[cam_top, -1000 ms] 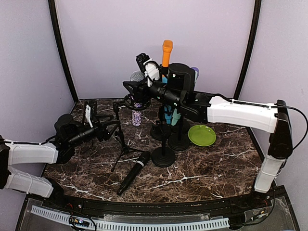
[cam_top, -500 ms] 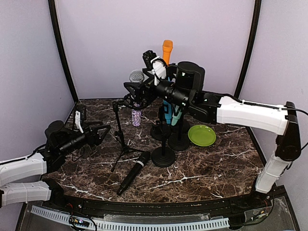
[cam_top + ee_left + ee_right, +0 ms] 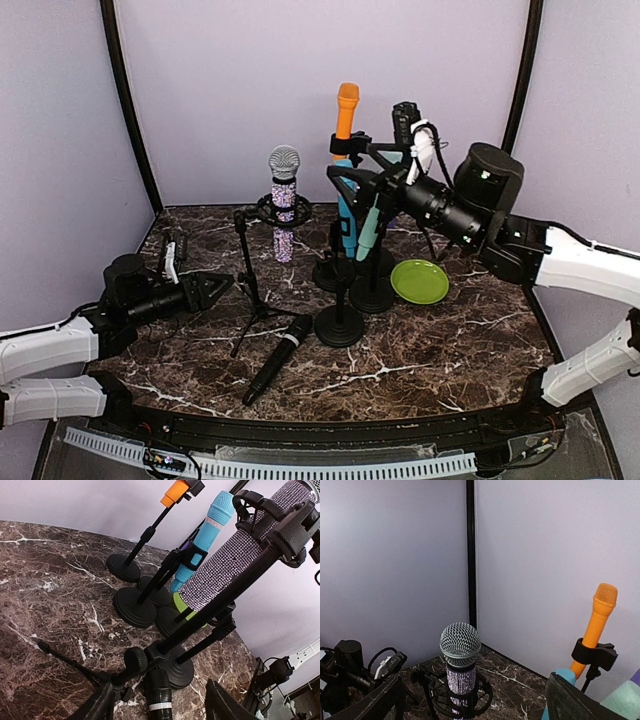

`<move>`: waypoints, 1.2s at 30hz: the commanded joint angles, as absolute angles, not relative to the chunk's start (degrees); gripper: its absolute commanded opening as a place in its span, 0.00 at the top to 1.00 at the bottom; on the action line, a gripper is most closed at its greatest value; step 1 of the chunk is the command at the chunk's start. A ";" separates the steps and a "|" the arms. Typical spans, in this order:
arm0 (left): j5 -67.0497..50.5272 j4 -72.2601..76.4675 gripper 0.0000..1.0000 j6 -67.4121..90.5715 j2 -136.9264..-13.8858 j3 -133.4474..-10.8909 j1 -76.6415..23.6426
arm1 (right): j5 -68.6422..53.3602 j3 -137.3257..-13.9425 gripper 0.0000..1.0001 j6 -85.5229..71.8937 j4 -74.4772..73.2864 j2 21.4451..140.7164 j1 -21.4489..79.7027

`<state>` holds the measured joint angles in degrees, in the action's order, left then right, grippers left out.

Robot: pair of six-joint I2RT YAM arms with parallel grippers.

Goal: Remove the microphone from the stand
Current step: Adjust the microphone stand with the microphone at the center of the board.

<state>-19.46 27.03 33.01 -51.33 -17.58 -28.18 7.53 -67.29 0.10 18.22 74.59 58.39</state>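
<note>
Right gripper (image 3: pixel 352 168) hangs high over the middle of the marble tabletop (image 3: pixel 450 340) with its two fingers spread as wide as they go and nothing between them. From the top camera it overlaps the clip of the orange microphone (image 3: pixel 347 105); whether it touches the clip cannot be told. Its wrist camera looks across an open gap at the rhinestone microphone (image 3: pixel 283 205), which is well apart from it.

Left gripper (image 3: pixel 218 288) sits low near the left edge, fingers parted and holding nothing, just short of the tripod stand (image 3: pixel 250 290) and pointing at it.

That rhinestone microphone stands upright, silver mesh head up, seated in the ring-shaped shock mount (image 3: pixel 268 212) at the top of the tripod stand, in the left rear part of the tabletop.

Beside it, towards the middle, five round-base stands (image 3: pixel 339 327) are clustered together. They carry the orange microphone, tallest and nearest the back edge, a blue microphone (image 3: pixel 347 225) and a mint-green microphone (image 3: pixel 368 232), both tilted in their clips.

A black microphone (image 3: pixel 282 355) lies flat on the surface towards the near edge, between the tripod's legs and the nearest round base. A green plate (image 3: pixel 419 281) rests right of the cluster.
</note>
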 commanded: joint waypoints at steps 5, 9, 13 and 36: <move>-26.75 9.90 0.37 38.76 -50.28 -25.91 -24.00 | 14.97 -47.70 0.01 -14.24 13.79 56.68 55.23; -31.39 10.31 0.38 41.12 -50.17 -25.52 -19.96 | 18.95 -36.82 0.01 -20.07 11.26 49.69 53.24; -31.34 13.86 0.44 46.04 -52.30 -24.01 -19.76 | 20.58 -28.25 0.01 -25.05 13.22 46.73 50.38; -42.06 58.04 0.48 41.39 -74.44 -17.76 -19.78 | 5.80 -22.63 0.01 -30.73 29.52 51.54 47.11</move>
<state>-39.57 48.36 42.50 -71.77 -17.52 -20.03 7.79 -22.81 -30.00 25.71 52.95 47.57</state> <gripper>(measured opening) 0.519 0.986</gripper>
